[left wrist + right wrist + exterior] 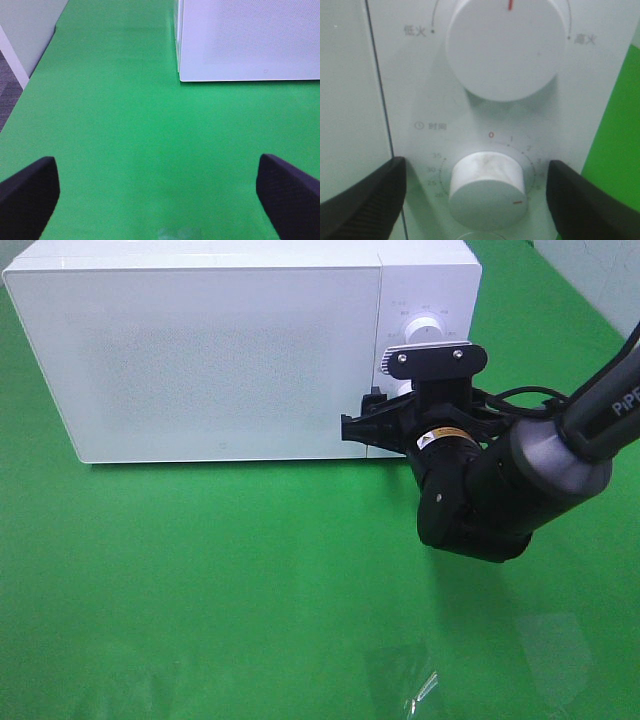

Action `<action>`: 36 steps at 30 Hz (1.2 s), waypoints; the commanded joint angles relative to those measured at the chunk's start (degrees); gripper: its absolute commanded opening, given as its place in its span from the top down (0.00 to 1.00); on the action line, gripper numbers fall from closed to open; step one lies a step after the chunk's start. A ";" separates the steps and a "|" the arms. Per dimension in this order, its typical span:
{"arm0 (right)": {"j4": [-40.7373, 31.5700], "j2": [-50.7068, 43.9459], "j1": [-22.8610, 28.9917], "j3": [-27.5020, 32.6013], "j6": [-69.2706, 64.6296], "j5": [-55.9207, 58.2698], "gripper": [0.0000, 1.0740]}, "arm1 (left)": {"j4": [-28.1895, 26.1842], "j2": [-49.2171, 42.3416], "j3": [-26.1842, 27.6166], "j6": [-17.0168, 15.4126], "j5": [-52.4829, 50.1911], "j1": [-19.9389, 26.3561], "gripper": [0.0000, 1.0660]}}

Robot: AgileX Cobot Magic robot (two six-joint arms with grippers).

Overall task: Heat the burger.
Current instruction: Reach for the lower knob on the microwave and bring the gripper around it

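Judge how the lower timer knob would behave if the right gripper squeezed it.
The timer knob looks smooth and round, so grips may slip. It seems rigid plastic, unlikely to deform. Fixed to the microwave panel, it should rotate, not lift.

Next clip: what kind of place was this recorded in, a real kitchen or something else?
Probably a robot test bench rather than a real kitchen: a white microwave stands on a table covered in plain green cloth, a black robot arm works in front of it, and no counter or cupboards show.
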State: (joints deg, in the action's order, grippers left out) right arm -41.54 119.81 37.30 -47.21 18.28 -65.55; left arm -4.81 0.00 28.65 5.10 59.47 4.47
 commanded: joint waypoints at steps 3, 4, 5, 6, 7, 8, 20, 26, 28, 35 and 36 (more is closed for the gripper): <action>2.12 -0.17 -1.38 -1.15 0.00 -0.06 0.29 | -0.23 -0.06 -0.17 -0.34 -0.23 0.17 0.06; 2.12 -0.17 -1.38 -1.15 0.00 -0.06 0.29 | -0.23 -0.06 -0.17 -0.34 -0.23 0.17 0.06; 2.12 -0.17 -1.38 -1.15 0.00 -0.29 0.29 | -0.23 -0.06 -0.17 -0.34 -0.23 0.17 0.06; 2.12 -0.17 -1.38 -1.15 0.00 -0.29 0.29 | -0.23 -0.06 -0.17 -0.34 -0.23 0.17 0.06; 2.12 -0.17 -1.38 -1.15 0.00 -0.29 0.30 | -0.23 -0.06 -0.17 -0.34 -0.23 0.17 0.06; 2.12 -0.17 -1.38 -1.15 0.00 -0.29 0.30 | -0.23 -0.06 -0.17 -0.34 -0.23 0.17 0.06; 2.52 -0.17 -1.26 -1.15 0.23 -0.63 0.84 | -0.23 -0.06 -0.17 -0.34 -0.23 0.17 0.06; 5.79 -0.17 -1.26 -1.15 0.17 -0.23 1.00 | -0.23 -0.06 -0.17 -0.34 -0.23 0.17 0.06; 6.13 -0.17 -1.26 -1.15 0.17 -0.17 1.00 | -0.23 -0.06 -0.17 -0.34 -0.23 0.17 0.06; 6.82 -0.17 -1.26 -1.15 -14.95 0.17 1.00 | -0.23 -0.06 -0.17 -0.34 -0.23 0.17 0.06; 8.94 -0.17 -1.26 -1.15 -24.98 0.46 1.00 | -0.23 -0.06 -0.17 -0.34 -0.23 0.17 0.06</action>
State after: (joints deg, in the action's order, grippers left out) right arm -39.71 119.81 36.50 -46.87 5.79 -64.52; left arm -4.87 0.00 28.65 5.10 59.47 4.47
